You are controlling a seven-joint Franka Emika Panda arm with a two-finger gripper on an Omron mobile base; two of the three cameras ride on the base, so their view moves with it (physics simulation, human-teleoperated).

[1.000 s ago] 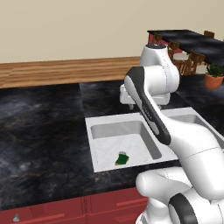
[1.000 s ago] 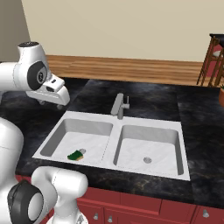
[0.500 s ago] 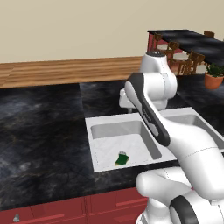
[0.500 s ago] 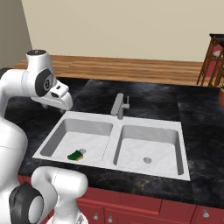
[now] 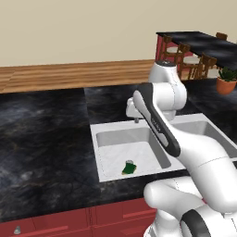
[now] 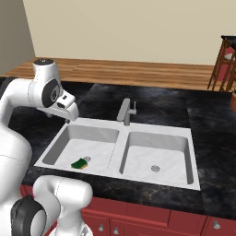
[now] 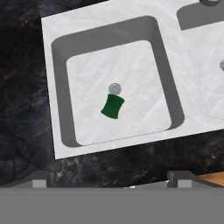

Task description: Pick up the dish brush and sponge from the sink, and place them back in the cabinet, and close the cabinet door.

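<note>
1. Hand view looks down on the sink (image 7: pixel 52 65), and I see the sponge (image 7: pixel 112 106) lying flat on the floor of one basin, touching the round grey drain (image 7: pixel 114 89).
2. My pincer (image 7: pixel 109 181) is released, its two dark fingertips (image 7: pixel 40 180) standing wide apart at the bottom of that view over the black marbled worktop (image 7: pixel 22 109), with nothing between them.
3. From the left base view, the sponge (image 5: pixel 129 168) sits toward the near side of the left basin of the sink (image 5: pixel 97 152), and the arm's white links cover much of the right basin.
4. From the right base view, the sponge (image 6: pixel 80 163) lies near the front wall of the left basin, its lighter yellowish edge just visible, beside the drain.
5. I see the hand of the arm hanging above the back left corner of the sink (image 6: pixel 193 156) in the right base view, well apart from the sponge.
6. A grey faucet (image 6: pixel 125 111) stands on the back rim between the two basins; the right basin holds only its own drain (image 6: pixel 155 168).
7. Red drawers (image 5: pixel 55 224) with small knobs run below the worktop (image 5: pixel 41 139).
8. I cannot make out a brush in the sink from any of these pictures.
</note>
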